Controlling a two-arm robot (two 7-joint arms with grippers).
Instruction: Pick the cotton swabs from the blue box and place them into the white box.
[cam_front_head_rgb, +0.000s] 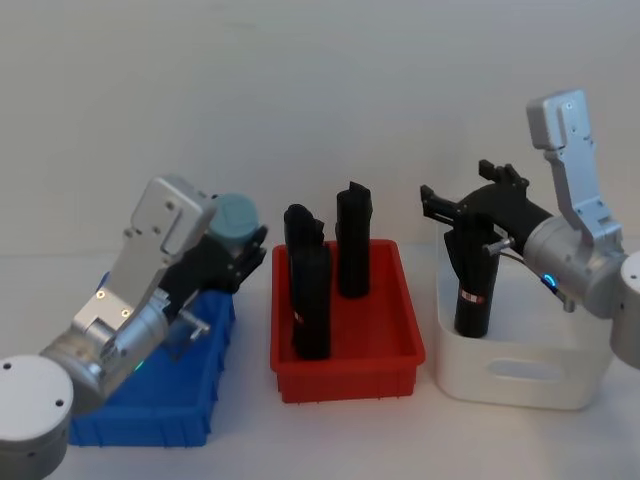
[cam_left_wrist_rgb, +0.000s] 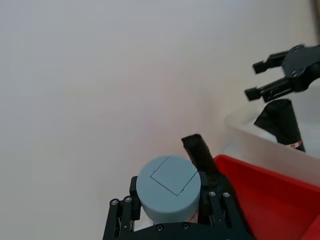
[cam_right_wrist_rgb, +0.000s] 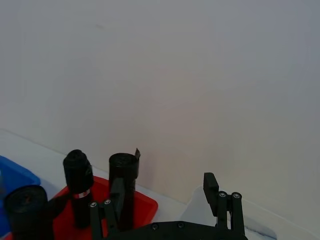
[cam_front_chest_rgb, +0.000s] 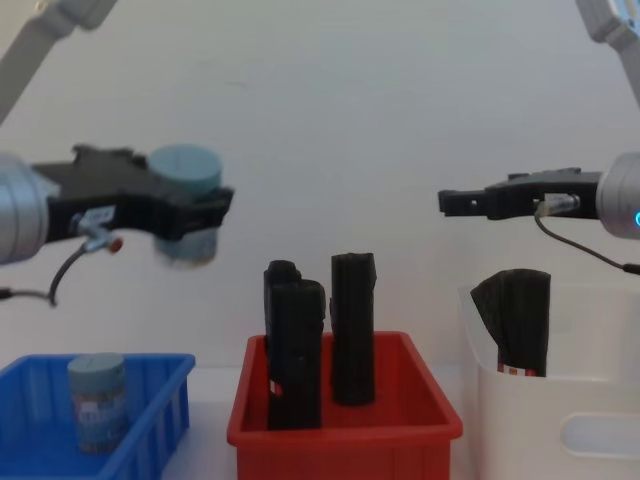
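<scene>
My left gripper (cam_front_head_rgb: 240, 250) is shut on a cotton swab jar (cam_front_head_rgb: 236, 218) with a grey-blue lid and holds it in the air above the far right end of the blue box (cam_front_head_rgb: 150, 410). The chest view shows this jar (cam_front_chest_rgb: 187, 205) high up, and a second cotton swab jar (cam_front_chest_rgb: 97, 400) standing in the blue box (cam_front_chest_rgb: 160, 400). In the left wrist view the lid (cam_left_wrist_rgb: 168, 187) sits between the fingers. My right gripper (cam_front_head_rgb: 450, 205) hangs open above the white box (cam_front_head_rgb: 520, 375), with nothing between its fingers.
A red bin (cam_front_head_rgb: 350, 370) with three upright black rolls (cam_front_head_rgb: 310, 290) stands between the blue and white boxes. Another black roll (cam_front_head_rgb: 472, 280) leans inside the white box, just under my right gripper. A plain wall rises behind the table.
</scene>
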